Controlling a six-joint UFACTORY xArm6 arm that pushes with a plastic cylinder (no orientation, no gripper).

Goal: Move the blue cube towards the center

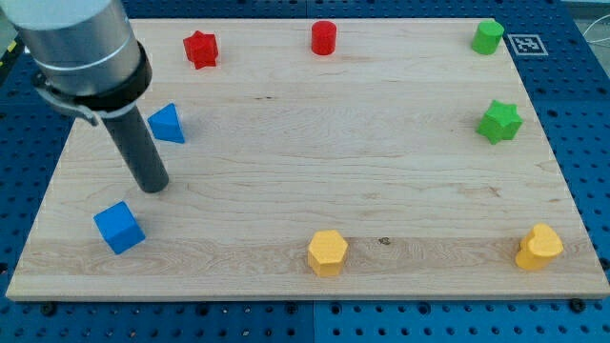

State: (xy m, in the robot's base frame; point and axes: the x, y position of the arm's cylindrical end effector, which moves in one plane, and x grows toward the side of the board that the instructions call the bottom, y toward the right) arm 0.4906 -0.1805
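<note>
1. Blue cube point(119, 227) lies at the board's point(286, 171) lower left, far from centre.
2. My tip point(152, 188) is just above-right of it, apart, grasping nothing.
3. Blue triangle point(168, 124) sits beside the rod, higher up.
4. Yellow hexagon point(327, 252) lies bottom centre.

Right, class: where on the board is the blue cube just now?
The blue cube sits near the board's bottom-left corner in the camera view, below the blue triangular block. My tip is just above it and slightly right, not touching.
</note>
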